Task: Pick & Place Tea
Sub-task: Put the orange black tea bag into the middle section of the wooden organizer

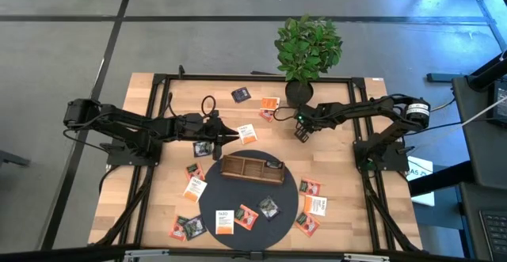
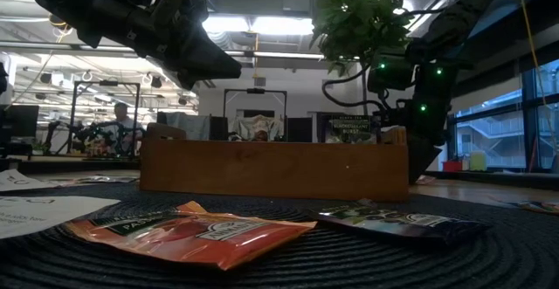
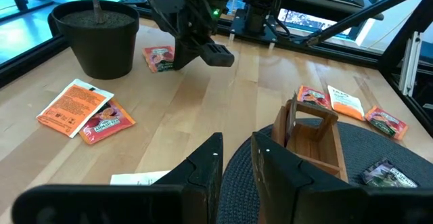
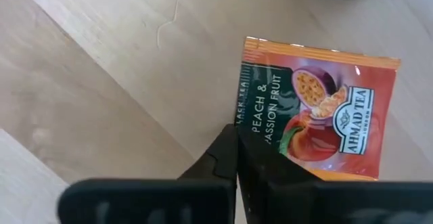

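My right gripper (image 4: 237, 139) stands by the plant pot (image 3: 98, 38), pointing steeply down, shut at one side edge of a red-orange tea sachet (image 4: 318, 109) that lies on the bare wood. From the left wrist view the same gripper (image 3: 213, 53) shows in front of that sachet (image 3: 159, 58). My left gripper (image 3: 235, 160) hovers open at the mat's far-left rim, short of the brown wooden tray (image 1: 252, 167), with nothing between its fingers. The tray rests on the dark round mat (image 1: 247, 203). Several more sachets lie on mat and table. My right gripper has its two fingers closed together at the sachet's side edge (image 4: 245, 109), near one corner. The fingers come from above, slanting. They hide the corner and the pinch itself. The rest of the sachet lies flat on the table.
A potted plant (image 1: 307, 52) stands at the far edge, close behind my right gripper. Two more sachets (image 3: 84, 112) lie on the wood left of the pot. Black frame rails (image 1: 158, 80) run along the table's edges.
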Robot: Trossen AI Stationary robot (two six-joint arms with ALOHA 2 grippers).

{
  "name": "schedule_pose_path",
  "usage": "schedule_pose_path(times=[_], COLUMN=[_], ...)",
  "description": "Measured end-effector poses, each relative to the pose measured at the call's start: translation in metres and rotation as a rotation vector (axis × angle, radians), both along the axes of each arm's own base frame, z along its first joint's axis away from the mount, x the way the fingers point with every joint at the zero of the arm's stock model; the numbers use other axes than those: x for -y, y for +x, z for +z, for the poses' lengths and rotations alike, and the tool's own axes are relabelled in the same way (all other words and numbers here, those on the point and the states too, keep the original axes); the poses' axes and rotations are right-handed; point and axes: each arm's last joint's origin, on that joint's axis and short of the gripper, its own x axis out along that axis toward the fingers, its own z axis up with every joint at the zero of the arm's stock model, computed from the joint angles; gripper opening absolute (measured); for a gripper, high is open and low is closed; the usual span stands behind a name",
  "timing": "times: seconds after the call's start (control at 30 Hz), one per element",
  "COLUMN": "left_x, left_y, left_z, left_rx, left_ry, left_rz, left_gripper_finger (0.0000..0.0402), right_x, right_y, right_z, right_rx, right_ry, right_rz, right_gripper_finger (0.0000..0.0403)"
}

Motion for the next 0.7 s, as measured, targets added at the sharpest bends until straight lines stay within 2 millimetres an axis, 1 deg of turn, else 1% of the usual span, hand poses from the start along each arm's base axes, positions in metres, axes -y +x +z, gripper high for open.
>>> schedule_pose_path(times=[0.17, 0.53, 0.63, 0.7], left_x=[0.0, 0.0, 0.0, 0.0], left_y=[0.0, 0.0, 0.0, 0.0], left_z=[0.0, 0.0, 0.0, 0.0], left_rx=[0.0, 0.0, 0.0, 0.0], left_ry=[0.0, 0.0, 0.0, 0.0], left_rz=[0.0, 0.0, 0.0, 0.0], left_gripper_finger=[0.0075, 0.0075, 0.0075, 0.0075], right_x=[0.0, -0.021, -0.024, -0.025], right_y=[0.002, 0.01, 0.011, 0.01], right_z=[0.0, 0.0, 0.001, 0.006], right_rx=[0.026, -0.008, -0.003, 0.02], right_ry=[0.025, 0.009, 0.005, 0.009], right_rz=[0.024, 0.279, 0.29, 0.294], right_gripper_finger=[0.0004, 0.0002, 0.0002, 0.0002])
